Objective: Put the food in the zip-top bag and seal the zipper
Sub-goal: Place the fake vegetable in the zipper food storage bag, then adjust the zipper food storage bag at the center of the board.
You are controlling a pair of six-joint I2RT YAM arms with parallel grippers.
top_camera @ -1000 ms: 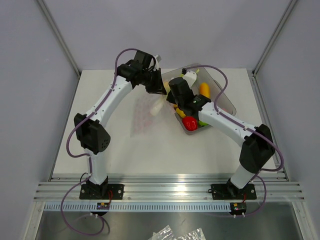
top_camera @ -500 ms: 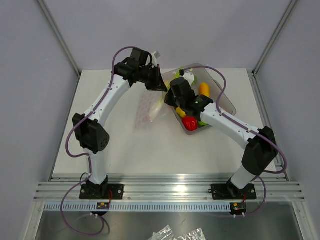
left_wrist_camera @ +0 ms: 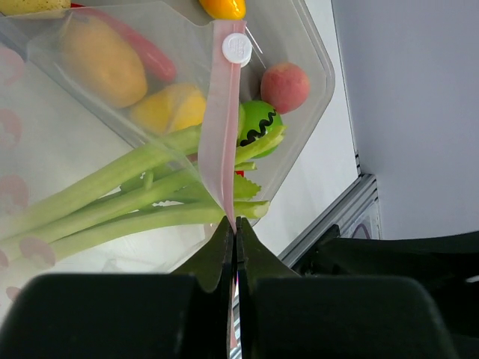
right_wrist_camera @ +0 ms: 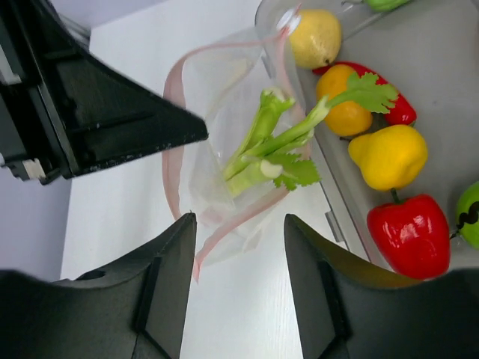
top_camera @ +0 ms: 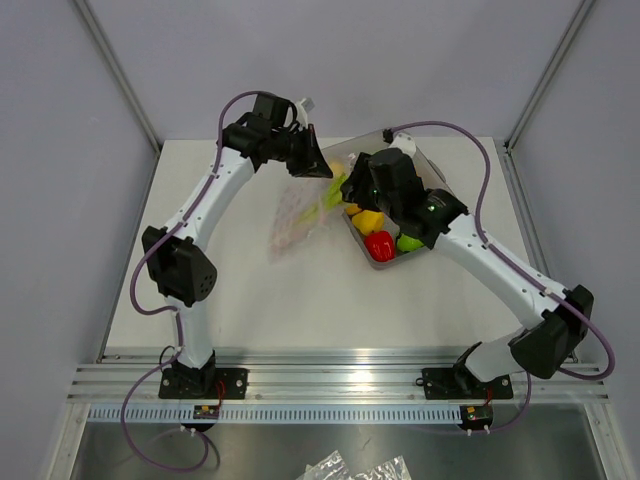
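I see my left gripper (left_wrist_camera: 233, 239) pinching the zipper (left_wrist_camera: 224, 112); my right gripper (right_wrist_camera: 238, 228) hangs open-jawed above celery (right_wrist_camera: 262, 146) in the zip-top bag (right_wrist_camera: 209, 82).

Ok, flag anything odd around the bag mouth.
The celery lies only partly inside the zip-top bag: its leafy tips stick out past the zipper, toward the tray, so sealing would likely be blocked.

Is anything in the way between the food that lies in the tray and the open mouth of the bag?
Yes, partly. The celery lies in the mouth of the zip-top bag, and its leafy tops stick out over the rim of the tray. Apart from that, only this rim separates the two.
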